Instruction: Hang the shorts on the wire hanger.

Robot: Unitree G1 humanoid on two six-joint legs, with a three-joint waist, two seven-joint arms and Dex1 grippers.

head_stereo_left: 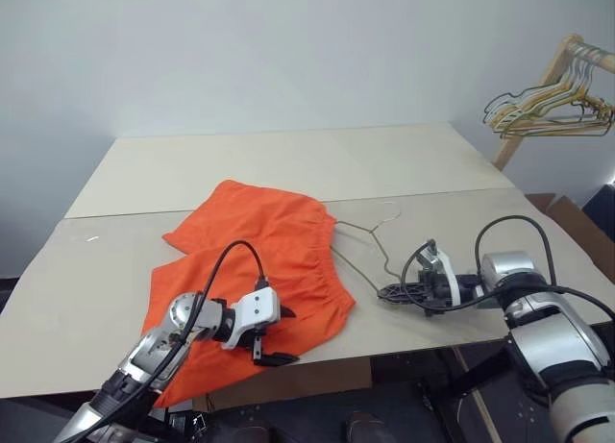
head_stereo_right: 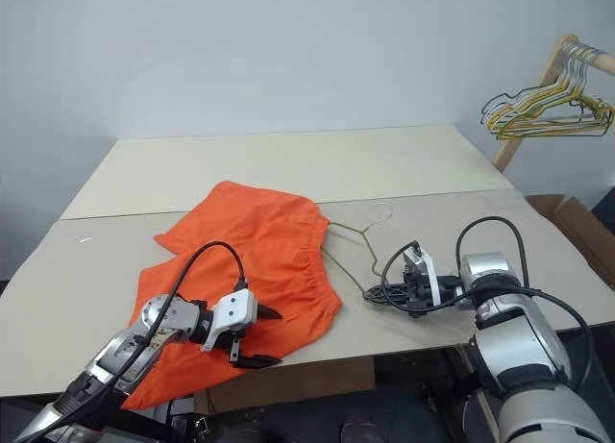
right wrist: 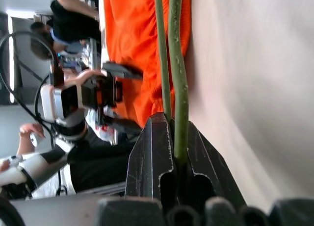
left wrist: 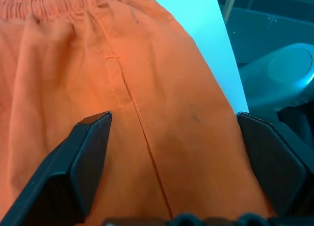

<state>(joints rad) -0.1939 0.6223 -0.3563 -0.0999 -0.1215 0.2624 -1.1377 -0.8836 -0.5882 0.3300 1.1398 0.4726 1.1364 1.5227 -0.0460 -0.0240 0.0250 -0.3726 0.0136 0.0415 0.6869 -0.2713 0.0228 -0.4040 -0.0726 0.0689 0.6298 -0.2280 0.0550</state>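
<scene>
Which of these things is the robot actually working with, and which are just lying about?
In use: the shorts; the wire hanger, gripped by the right gripper; the left gripper, open over the shorts.
Lying about: bunch of hangers on a wooden rack; cardboard box.

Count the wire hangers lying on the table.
1: the wire hanger beside the shorts, pinched by the right gripper. A separate bunch hangs on the rack.

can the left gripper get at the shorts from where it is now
Probably yes. The left gripper hangs open right over the shorts with nothing between; in the left wrist view, orange fabric lies between its fingers.
</scene>
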